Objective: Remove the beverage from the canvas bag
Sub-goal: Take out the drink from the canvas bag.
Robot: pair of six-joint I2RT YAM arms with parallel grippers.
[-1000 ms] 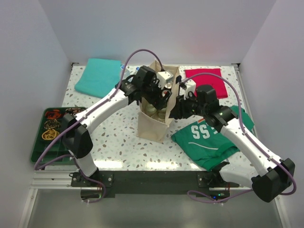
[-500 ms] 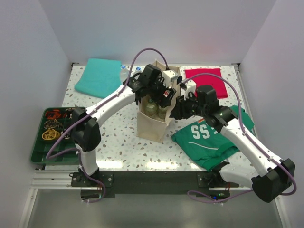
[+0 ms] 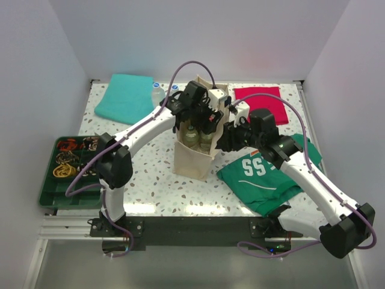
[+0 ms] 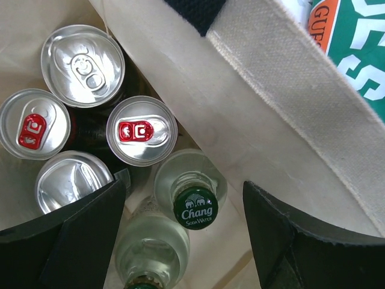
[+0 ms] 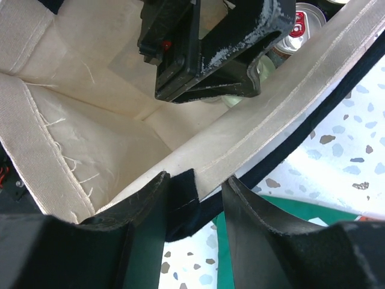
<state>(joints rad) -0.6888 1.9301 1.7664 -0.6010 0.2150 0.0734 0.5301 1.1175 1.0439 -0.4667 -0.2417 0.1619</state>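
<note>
The canvas bag [image 3: 192,159] stands upright mid-table, its mouth held wide. Inside are several silver-topped cans [image 4: 141,130] and two clear glass bottles. One bottle has a green Chang cap [image 4: 195,208]; the other [image 4: 151,247] is lower in the wrist view. My left gripper [image 3: 201,117] reaches down into the bag, open. Its fingers [image 4: 183,186] stand on either side of the Chang bottle, apart from it. My right gripper [image 3: 225,129] is at the bag's right rim, open. It [image 5: 197,180] straddles the rim and navy strap [image 5: 183,201], one finger inside and one outside.
A green jersey [image 3: 264,174] lies right of the bag, under my right arm. A red cloth [image 3: 261,102] is at the back right and a teal cloth [image 3: 125,96] at the back left. A green tray [image 3: 66,168] of small items sits at the left edge.
My left gripper has moved right and deeper into the bag's mouth, and its fingers have narrowed round the bottle. My right gripper has stayed at the rim.
</note>
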